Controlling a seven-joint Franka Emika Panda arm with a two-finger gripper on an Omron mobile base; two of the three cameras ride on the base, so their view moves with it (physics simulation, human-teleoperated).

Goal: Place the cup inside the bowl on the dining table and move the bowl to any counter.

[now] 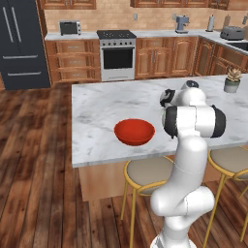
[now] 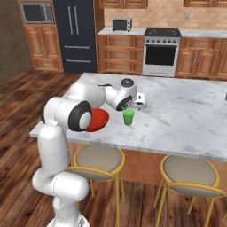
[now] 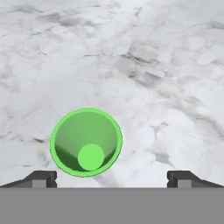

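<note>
Cup [image 3: 86, 142] sits upright on the dining table [image 3: 166, 74], seen from straight above in the hand view – open mouth up, at about 7 o'clock of that picture, left of the midline between the two finger tips. In the right base view the cup [image 2: 128, 117] stands just below the gripper [image 2: 134, 107], with the bowl [image 2: 97, 120] at its 9 o'clock, near but apart, partly hidden behind the arm's elbow. In the left base view the bowl [image 1: 134, 131] rests near the table's front edge; the cup there is hidden by the arm.

Gripper [image 3: 112, 178] jaws stand wide apart, nothing between them, hovering above the cup and not touching it.

Handling, as a judgement: small plain tumbler, likely light and rigid, smooth straight-ish wall – could slip or tip if nudged off-centre. No handle, so take it across the rim or upper wall, one finger each side. The cup is off toward the left finger, so the hand needs a shift that way before descending, else one finger lands on the rim and knocks it over. Step in hand: lining up over the cup for the pick; cup not yet in the bowl, bowl not yet moved to a counter [image 1: 155, 34].
</note>
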